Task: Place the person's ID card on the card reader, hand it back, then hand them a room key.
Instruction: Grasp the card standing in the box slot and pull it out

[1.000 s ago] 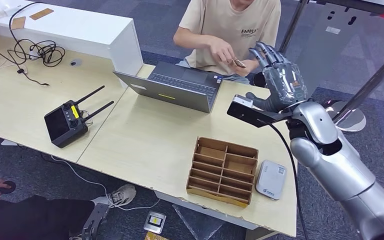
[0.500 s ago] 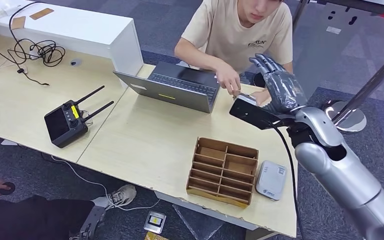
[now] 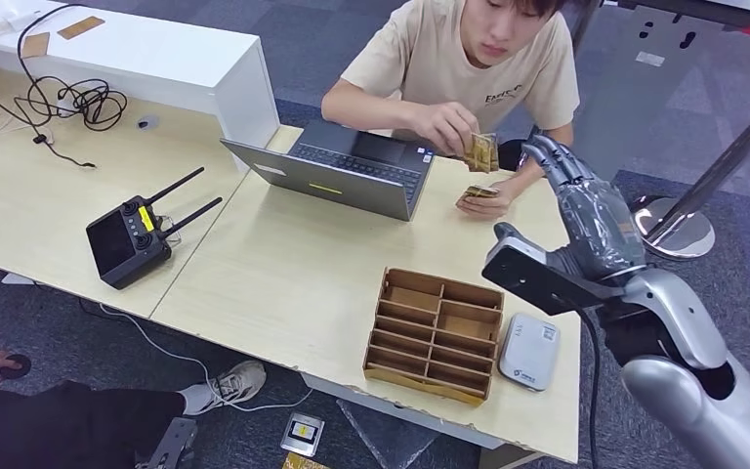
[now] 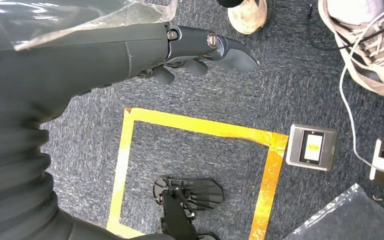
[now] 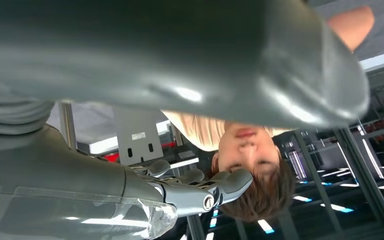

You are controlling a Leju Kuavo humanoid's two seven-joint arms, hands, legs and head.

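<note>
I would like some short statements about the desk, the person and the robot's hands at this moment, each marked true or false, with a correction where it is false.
1. The person holds cards in both hands. True: one card is raised and another card is low near the table.
2. The right hand grips a card. False: its fingers are apart and hold nothing.
3. The white card reader lies beside the wooden organizer. True.
4. A card lies on the card reader. False: its top is bare.
5. The left hand rests on the table. False: it hangs over the carpet floor.
</note>
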